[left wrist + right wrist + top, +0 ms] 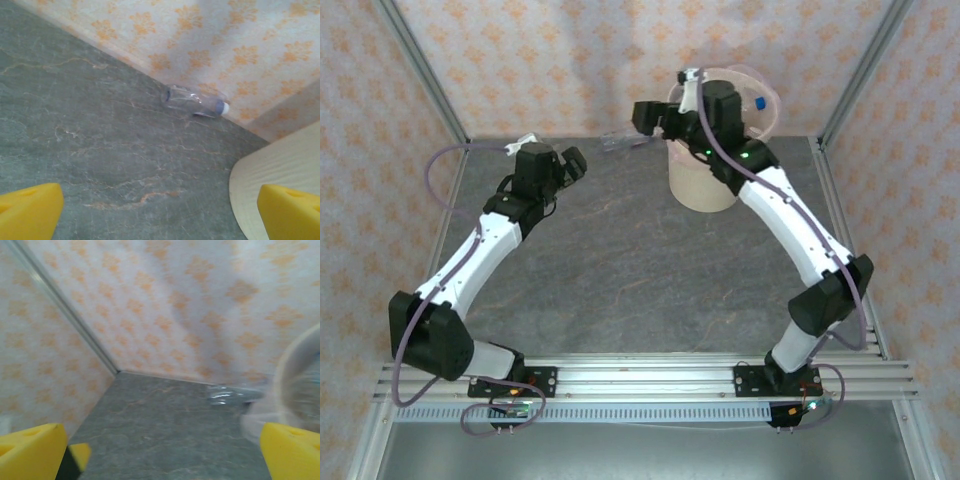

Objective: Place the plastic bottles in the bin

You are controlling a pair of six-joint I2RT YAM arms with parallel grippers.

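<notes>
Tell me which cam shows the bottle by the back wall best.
Left wrist: the bottle lies on its side along the wall, sharp, unobstructed. Top external shows it tiny beside the bin; right wrist, blurred.

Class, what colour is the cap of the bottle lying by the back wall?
White: the cap of the bottle shows best in the left wrist view.

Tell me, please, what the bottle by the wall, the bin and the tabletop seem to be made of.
Bottle: thin clear plastic, glossy; the surface behind shows through it and it glints.
Bin: beige plastic, matte, with faint fine ribbing up close; probably moulded.
Tabletop: grey-green with pale veins like marble, but dull and flat, so possibly a printed laminate or mat.
</notes>
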